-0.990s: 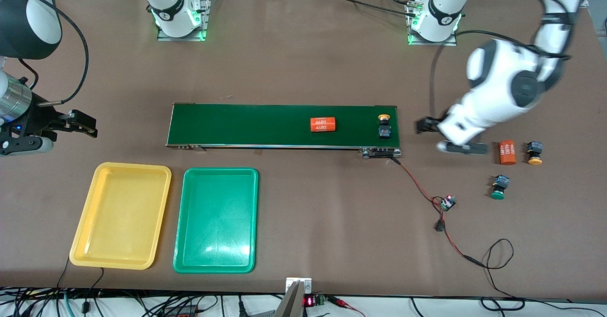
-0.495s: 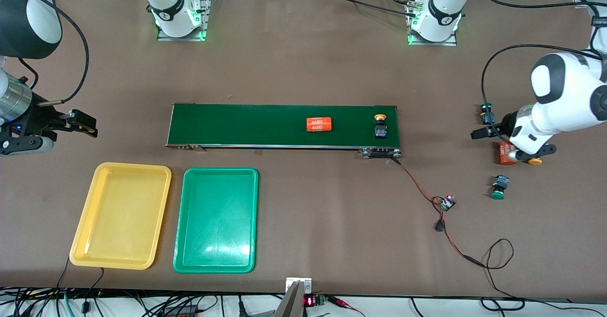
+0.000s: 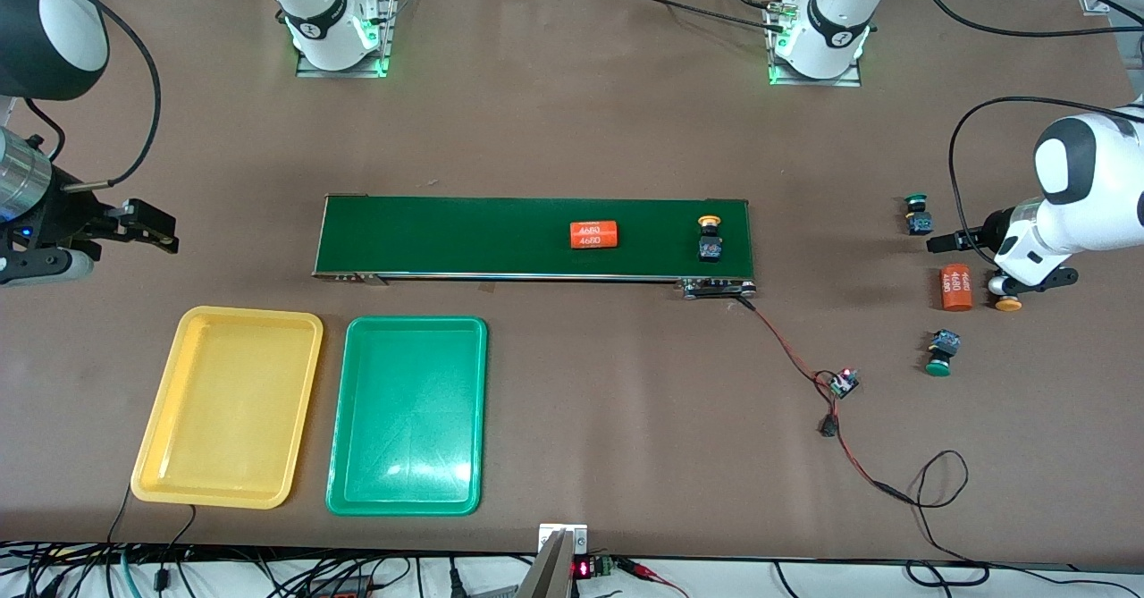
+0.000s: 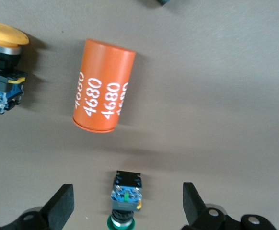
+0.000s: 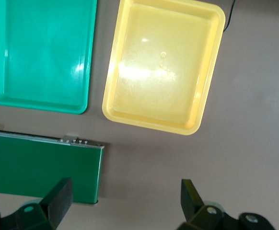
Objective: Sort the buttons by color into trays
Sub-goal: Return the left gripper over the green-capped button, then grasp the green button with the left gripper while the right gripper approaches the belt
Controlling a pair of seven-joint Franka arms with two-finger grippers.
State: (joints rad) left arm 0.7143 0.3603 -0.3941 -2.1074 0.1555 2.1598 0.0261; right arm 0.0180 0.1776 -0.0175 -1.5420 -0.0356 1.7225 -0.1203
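A yellow-capped button (image 3: 710,240) rides on the conveyor belt (image 3: 465,236). Another yellow button (image 3: 1008,301) (image 4: 0,62) lies on the table beside an orange cylinder (image 3: 958,287) (image 4: 103,91). One green button (image 3: 916,214) (image 4: 125,201) lies farther from the front camera than the cylinder, a second green button (image 3: 938,354) nearer. My left gripper (image 3: 996,263) (image 4: 127,206) hangs open over this group, holding nothing. The yellow tray (image 3: 179,482) (image 5: 204,96) and green tray (image 3: 357,491) (image 5: 39,103) hold nothing. My right gripper (image 3: 98,245) (image 5: 125,199) waits open over the table off the belt's end.
A second orange cylinder (image 3: 594,234) lies on the belt. A red and black wire (image 3: 786,352) runs from the belt's end to a small circuit board (image 3: 843,383) and on toward the front edge. Both arm bases stand along the back.
My left arm swung away from the belt's end toward its own end of the table, uncovering the farther green button. The cylinder and button on the belt crept toward the right arm's end.
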